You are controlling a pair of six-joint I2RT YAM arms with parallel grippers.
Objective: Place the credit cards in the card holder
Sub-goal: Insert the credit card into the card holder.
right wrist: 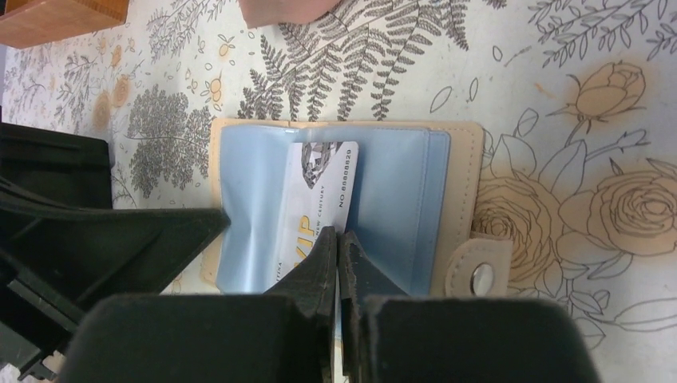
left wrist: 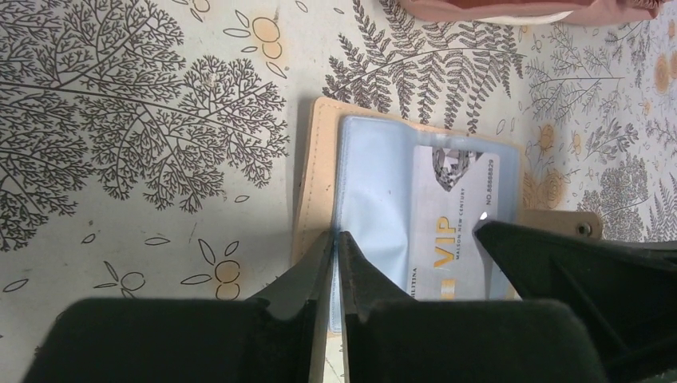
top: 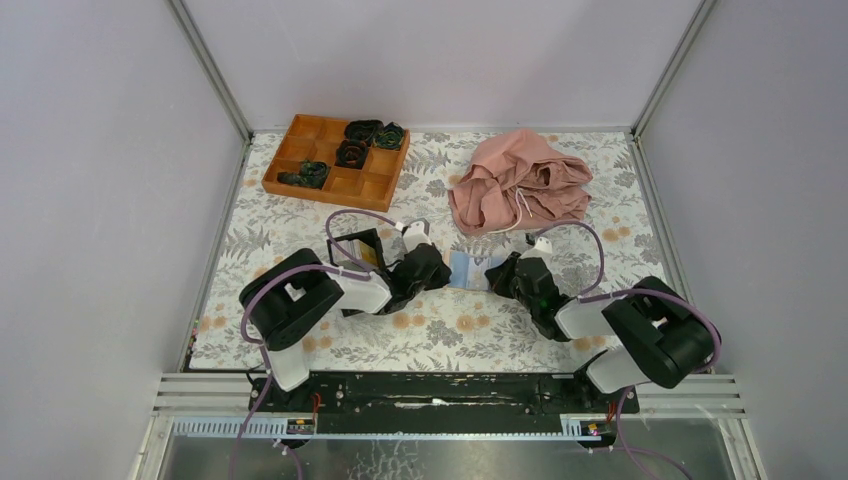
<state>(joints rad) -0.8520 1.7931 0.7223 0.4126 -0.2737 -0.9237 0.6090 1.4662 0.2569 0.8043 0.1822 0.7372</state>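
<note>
The tan card holder [top: 468, 268] lies open on the floral mat between my two grippers, blue sleeves facing up [left wrist: 375, 183]. A white credit card [right wrist: 319, 187] printed "VIP" lies partway inside a sleeve, its left part under the blue film. My left gripper [left wrist: 336, 237] is shut on the thin edge of a blue sleeve at the holder's left side [left wrist: 315, 159]. My right gripper [right wrist: 338, 234] is shut on the card's near right edge. The holder's snap tab [right wrist: 479, 275] sticks out to the right. Other credit cards are out of view.
An orange-brown compartment tray [top: 335, 155] with dark items stands at the back left. A crumpled pink cloth [top: 520, 180] lies at the back right. A black open box [top: 360, 250] sits just behind the left arm. The metal frame edges the mat.
</note>
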